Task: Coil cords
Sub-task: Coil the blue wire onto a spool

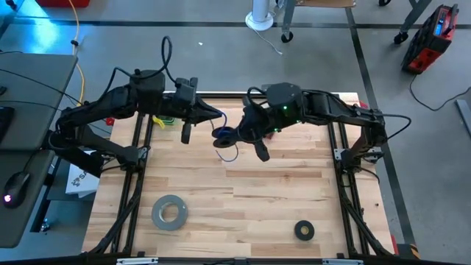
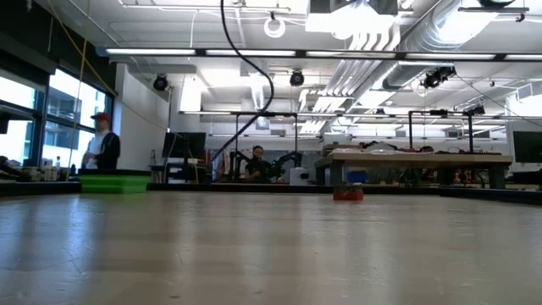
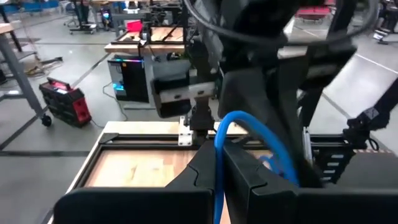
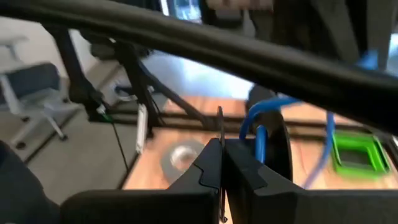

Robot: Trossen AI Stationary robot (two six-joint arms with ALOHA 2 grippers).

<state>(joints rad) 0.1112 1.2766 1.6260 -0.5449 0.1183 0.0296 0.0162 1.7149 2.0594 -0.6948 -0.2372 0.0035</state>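
Wooden table [image 1: 280, 199], both arms raised mid-table, left claw [image 3: 219, 163] pinching blue cable [image 3: 249, 127]

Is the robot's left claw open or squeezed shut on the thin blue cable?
Shut on it. In the left wrist view the thin blue cable runs up between the left gripper's two dark fingers, which press against it.

You can see one of the blue cable's [image 1: 225, 137] ends; the arms hide part of it.
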